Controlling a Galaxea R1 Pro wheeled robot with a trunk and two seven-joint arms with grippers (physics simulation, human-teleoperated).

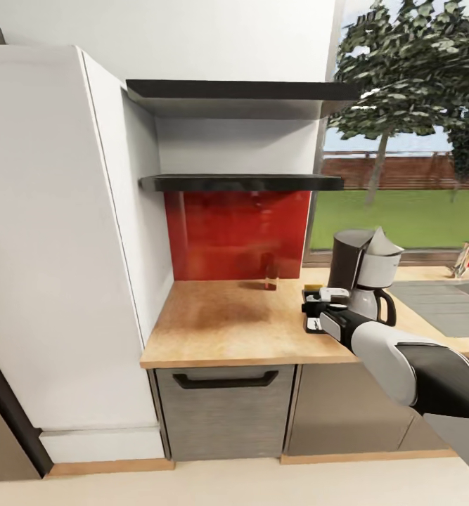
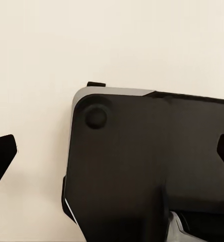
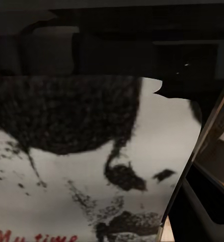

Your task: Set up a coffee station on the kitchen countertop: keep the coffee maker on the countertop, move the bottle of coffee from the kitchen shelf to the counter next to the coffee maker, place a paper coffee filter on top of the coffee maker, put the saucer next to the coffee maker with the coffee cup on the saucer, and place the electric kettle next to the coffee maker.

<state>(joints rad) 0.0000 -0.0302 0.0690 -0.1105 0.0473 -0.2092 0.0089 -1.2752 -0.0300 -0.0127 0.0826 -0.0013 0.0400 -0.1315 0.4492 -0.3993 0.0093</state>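
The coffee maker [image 1: 364, 277] stands on the kitchen countertop [image 1: 220, 323] with the white paper coffee filter [image 1: 384, 242] on top of it. Just left of its base, low over the counter, is my right gripper [image 1: 310, 307], pointing left. In the right wrist view the bottle of coffee [image 3: 91, 151] sits very close, its white label showing dark print and red letters, so the gripper looks shut on it. The kitchen shelf [image 1: 241, 183] hangs above the red backsplash. My left gripper [image 2: 112, 154] is open over my own dark base. The saucer, coffee cup and electric kettle are out of view.
A small brownish object [image 1: 271, 275] stands on the counter against the red backsplash [image 1: 238, 235]. A sink [image 1: 448, 306] and faucet [image 1: 465, 258] lie right of the coffee maker. A tall white cabinet [image 1: 51, 246] bounds the counter on the left, and a second shelf [image 1: 241, 90] hangs higher.
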